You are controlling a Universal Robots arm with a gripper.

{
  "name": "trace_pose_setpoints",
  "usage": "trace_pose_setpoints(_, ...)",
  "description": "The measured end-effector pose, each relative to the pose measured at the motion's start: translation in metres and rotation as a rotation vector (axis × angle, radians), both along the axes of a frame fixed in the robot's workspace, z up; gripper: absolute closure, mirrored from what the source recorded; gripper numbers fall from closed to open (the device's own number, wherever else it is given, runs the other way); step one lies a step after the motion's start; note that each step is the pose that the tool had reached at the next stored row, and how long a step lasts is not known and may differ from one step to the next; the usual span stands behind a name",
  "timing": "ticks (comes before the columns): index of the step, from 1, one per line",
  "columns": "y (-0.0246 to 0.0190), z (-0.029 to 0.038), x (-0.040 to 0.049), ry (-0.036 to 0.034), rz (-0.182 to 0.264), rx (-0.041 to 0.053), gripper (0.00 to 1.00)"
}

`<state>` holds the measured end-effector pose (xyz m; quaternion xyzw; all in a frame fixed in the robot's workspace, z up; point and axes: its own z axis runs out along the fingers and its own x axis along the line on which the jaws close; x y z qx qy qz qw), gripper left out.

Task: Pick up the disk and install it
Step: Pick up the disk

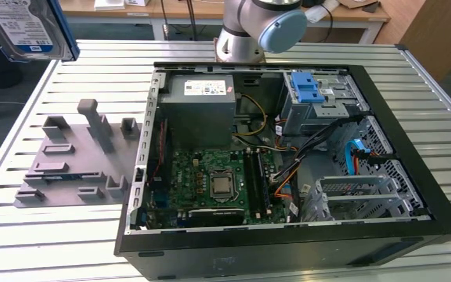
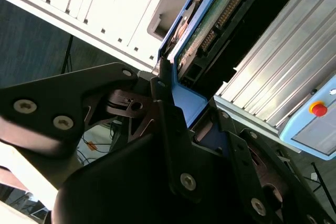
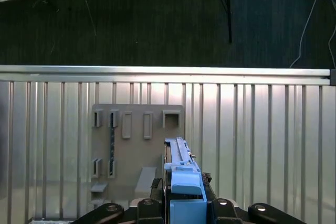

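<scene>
The gripper is clamped on the disk, with its black fingers pinching the blue frame from both sides. In the second wrist view the gripper shows the same hold, and the disk turns its green circuit side and connector pins toward that camera. In the exterior view the disk hangs in the air close to the camera. It is at the exterior view's far left with its label showing, well apart from the case.

Beyond the disk in the first wrist view lies a grey fixture, a plate with raised slots. It rests on the slatted metal table. In the exterior view the fixture sits just beside the case, on the exterior view's left, with several posts standing up from it.

The case lies on its side on the table with its interior open. Nearest inside it are the board and, to the exterior view's right, a grey lower bay. Orange and black cables cross between them.

Farther in stands the power supply, between the case's left wall and the cage with its blue latch. Black cables run across the near face of the cage.

Past the case the arm rises from the table, and wooden desks stand behind it.
</scene>
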<state>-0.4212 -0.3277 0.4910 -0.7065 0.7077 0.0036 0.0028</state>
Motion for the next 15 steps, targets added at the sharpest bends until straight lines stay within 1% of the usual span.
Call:
trace_pose_setpoints(6, 0.0000, 0.0000, 0.0078, 0.0001, 0.000, 0.0000, 0.64)
trace_pose_setpoints(15, -0.0005, 0.0001, 0.0085, 0.0001, 0.000, 0.0000, 0.64)
